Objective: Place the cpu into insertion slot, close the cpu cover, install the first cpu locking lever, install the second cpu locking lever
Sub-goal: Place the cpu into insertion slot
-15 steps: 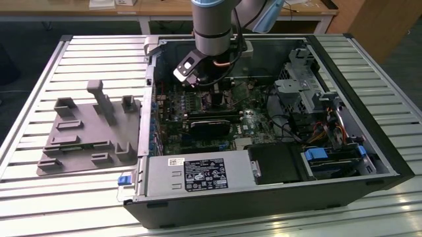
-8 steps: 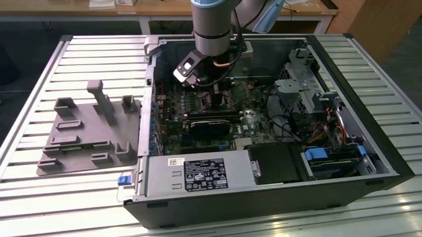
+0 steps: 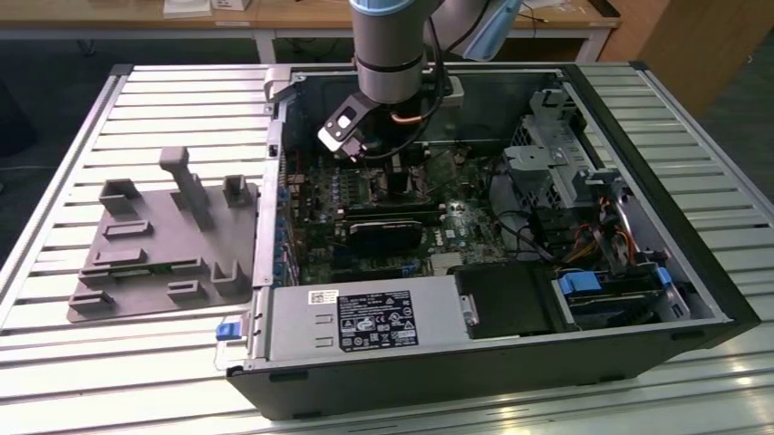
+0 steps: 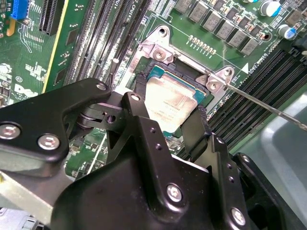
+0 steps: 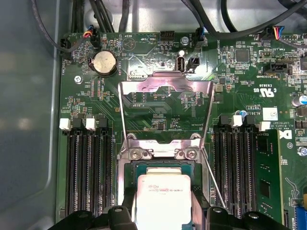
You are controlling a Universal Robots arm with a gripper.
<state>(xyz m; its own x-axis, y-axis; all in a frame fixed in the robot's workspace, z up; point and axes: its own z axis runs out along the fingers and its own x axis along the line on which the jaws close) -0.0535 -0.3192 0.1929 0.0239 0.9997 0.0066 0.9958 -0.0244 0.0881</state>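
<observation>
Power supply box [image 3: 362, 322] at near edge of open computer case [image 3: 708, 304], grey fixture plate [image 3: 145, 263] on slatted table [image 3: 121, 381] to its left. Further in, gripper [image 3: 390, 168] down over green motherboard [image 3: 362, 195]. In both wrist views fingers [image 4: 135, 103] are narrowed onto two opposite edges of the cpu [image 5: 163, 201], which sits at the insertion slot [image 5: 163, 166]. The cpu cover [image 5: 144, 87] is swung up, open, with lever rod [image 4: 268, 109] unlatched

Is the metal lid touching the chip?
Apart. In the first wrist view the lid is swung open, its frame well away from the chip.
</observation>
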